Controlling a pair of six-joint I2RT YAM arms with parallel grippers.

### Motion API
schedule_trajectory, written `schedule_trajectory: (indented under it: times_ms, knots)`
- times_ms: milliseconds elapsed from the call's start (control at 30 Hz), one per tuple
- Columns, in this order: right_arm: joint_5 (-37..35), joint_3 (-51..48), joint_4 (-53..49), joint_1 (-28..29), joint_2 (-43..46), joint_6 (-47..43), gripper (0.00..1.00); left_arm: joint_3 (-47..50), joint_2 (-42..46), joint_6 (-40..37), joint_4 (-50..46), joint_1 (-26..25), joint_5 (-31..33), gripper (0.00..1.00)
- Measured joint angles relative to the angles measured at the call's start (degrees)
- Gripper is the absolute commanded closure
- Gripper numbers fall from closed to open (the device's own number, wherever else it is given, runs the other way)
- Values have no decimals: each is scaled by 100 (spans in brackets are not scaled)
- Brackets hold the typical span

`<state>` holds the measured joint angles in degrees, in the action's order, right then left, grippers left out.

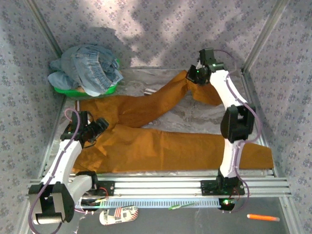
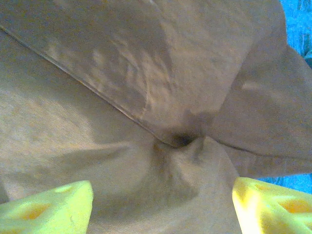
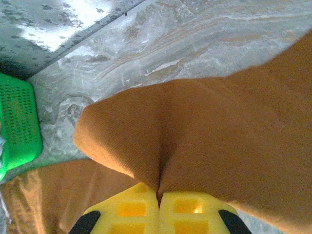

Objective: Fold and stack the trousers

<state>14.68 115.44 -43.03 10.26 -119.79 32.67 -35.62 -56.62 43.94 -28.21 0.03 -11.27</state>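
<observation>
The soft ochre-orange cloth trousers [image 1: 161, 146] sprawl across the middle of the top view, one leg bending to the upper right. There the right gripper [image 1: 195, 74] meets it, and its wrist view reveals jaws clenched on a cloth fold. The left gripper [image 1: 97, 127], at the left, shows in its wrist view jaws spread wide over a seam. The marbled grey bench [image 1: 195, 114] sits between flower-patterned walls [image 1: 161, 29]. A green plastic basket [image 1: 63, 90] of blue denim [image 1: 87, 68] occupies the upper left.
</observation>
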Motion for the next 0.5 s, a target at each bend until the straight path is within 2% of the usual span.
schedule_trajectory:
  times_ms: [100, 200, 267, 367, 500]
  knots:
    - [37, 992, -339, -52, -1132, -109, 59, -42, -225, -96, -7, -125, -149, 24]
    - [105, 1722, -726, -155, -2096, -129, 47, -125, -393, -151, -28, -302, -221, 24]
    - [140, 1858, -938, -221, -2341, -186, 43, -210, -424, -157, -37, -415, -234, 23]
    - [164, 1550, -1078, -315, -2100, -291, 37, -372, -424, -173, -35, -614, -208, 22]
    - [101, 13, -728, -562, -717, -323, 32, -702, -529, -170, -24, -1196, -59, 21]
